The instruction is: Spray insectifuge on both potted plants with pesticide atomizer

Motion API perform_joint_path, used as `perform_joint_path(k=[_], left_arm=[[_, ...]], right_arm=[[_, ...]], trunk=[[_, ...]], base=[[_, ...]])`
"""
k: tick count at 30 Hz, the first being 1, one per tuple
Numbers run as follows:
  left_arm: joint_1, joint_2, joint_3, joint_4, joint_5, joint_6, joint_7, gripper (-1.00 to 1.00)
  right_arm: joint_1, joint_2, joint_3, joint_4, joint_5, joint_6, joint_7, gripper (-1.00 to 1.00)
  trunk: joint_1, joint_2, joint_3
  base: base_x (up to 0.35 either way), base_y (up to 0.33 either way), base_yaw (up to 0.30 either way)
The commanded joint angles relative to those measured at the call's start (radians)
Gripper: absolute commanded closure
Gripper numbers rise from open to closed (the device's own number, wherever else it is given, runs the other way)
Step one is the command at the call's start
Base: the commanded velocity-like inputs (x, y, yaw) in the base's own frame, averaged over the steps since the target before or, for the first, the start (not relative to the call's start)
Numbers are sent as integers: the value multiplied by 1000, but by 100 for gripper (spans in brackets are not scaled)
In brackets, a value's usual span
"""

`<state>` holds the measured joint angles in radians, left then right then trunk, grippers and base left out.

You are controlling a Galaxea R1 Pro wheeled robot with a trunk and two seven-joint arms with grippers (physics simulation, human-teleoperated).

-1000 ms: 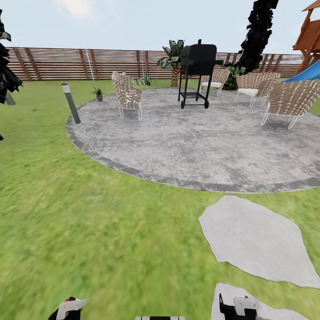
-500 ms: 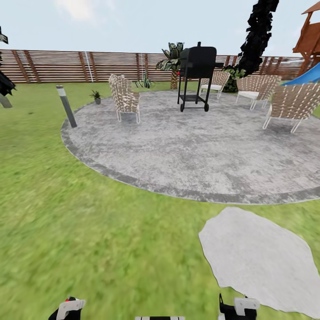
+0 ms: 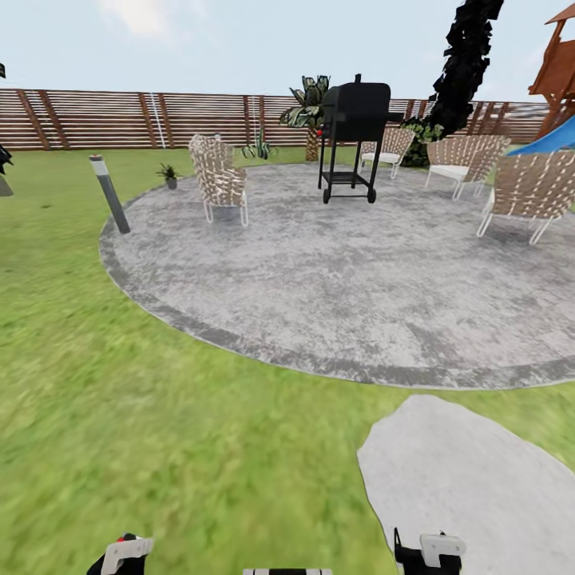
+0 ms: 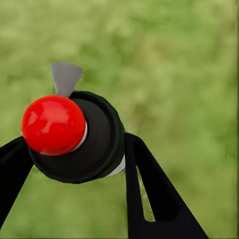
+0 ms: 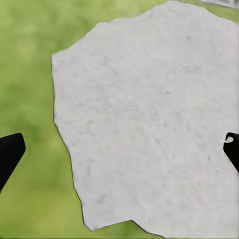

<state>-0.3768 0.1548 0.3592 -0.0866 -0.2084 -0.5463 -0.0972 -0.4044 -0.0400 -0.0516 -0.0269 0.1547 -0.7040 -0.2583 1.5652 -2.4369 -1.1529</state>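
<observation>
Grass lies beneath the pesticide atomizer (image 4: 74,137), clamped between left hand (image 4: 74,164) fingers.

- Left gripper (image 4: 74,164): black, tapering fingers (image 4: 149,194), one with a slim cut-out slot.
- Right gripper (image 5: 119,149): black fingertips (image 5: 9,152) at both edges of the right wrist view.
- Head view: black wrists (image 3: 419,555) with white angular caps, plus a pale strip of trunk (image 3: 287,571).

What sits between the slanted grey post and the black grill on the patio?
In the head view, a woven chair and a small potted plant lie between the post and grill.
</observation>
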Motion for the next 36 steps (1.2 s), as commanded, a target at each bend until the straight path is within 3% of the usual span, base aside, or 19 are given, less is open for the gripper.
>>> perform_joint_path(k=[1, 36], left_arm=[[-1, 0, 9, 1, -6, -3, -6, 100], [-1, 0, 9, 1, -5, -3, -6, 100]], right_arm=[[-1, 0, -5, 1, 11, -2, -6, -100], [-1, 0, -5, 1, 11, -2, -5, -100]], trunk=[[0, 0, -1], [0, 0, -1]], base=[[336, -75, 0], [337, -75, 0]])
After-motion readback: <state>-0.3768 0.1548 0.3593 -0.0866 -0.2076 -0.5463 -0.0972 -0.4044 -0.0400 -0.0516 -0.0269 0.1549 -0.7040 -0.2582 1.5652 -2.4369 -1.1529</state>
